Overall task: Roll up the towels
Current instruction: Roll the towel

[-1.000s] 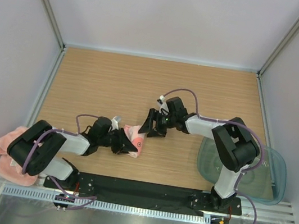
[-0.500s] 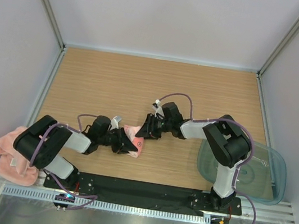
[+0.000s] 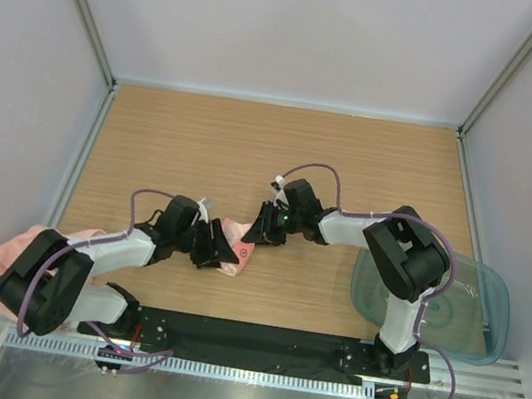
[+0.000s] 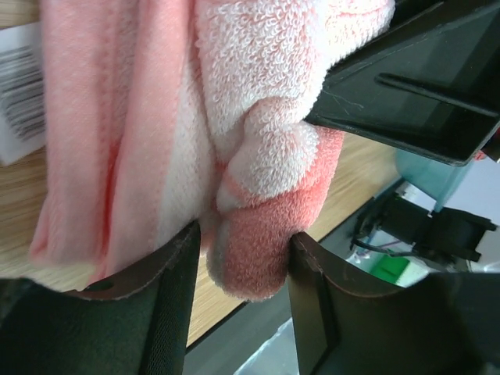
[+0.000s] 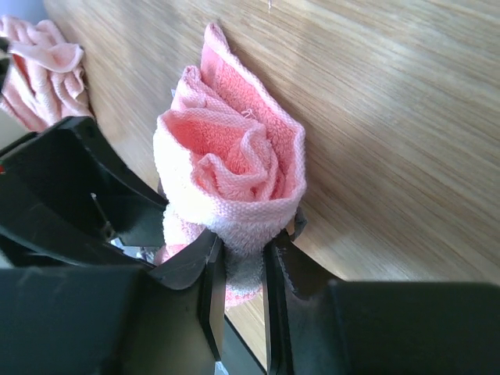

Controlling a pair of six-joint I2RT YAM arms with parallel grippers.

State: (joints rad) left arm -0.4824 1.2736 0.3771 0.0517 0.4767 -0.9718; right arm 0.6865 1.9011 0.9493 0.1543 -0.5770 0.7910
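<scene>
A rolled pink and white towel [image 3: 235, 246] lies on the wooden table between my two grippers. My left gripper [image 3: 214, 249] is opening at its left end; the left wrist view shows the roll [image 4: 258, 203] between the two black fingers. My right gripper [image 3: 260, 227] is shut on its right end; the right wrist view shows the spiral end of the roll [image 5: 234, 168] squeezed between the fingers. A white label shows on the towel in the left wrist view [image 4: 19, 94]. A second pink towel [image 3: 17, 267] lies crumpled at the table's left near edge, also in the right wrist view [image 5: 39, 66].
A clear blue-green plastic bin [image 3: 471, 313] sits at the right near edge. Grey walls close off the table on three sides. The black base rail [image 3: 254, 339] runs along the near edge.
The right gripper has moved left onto the right end of the roll and closed on it. The left arm has stretched out and shifted slightly, letting go of the towel.
</scene>
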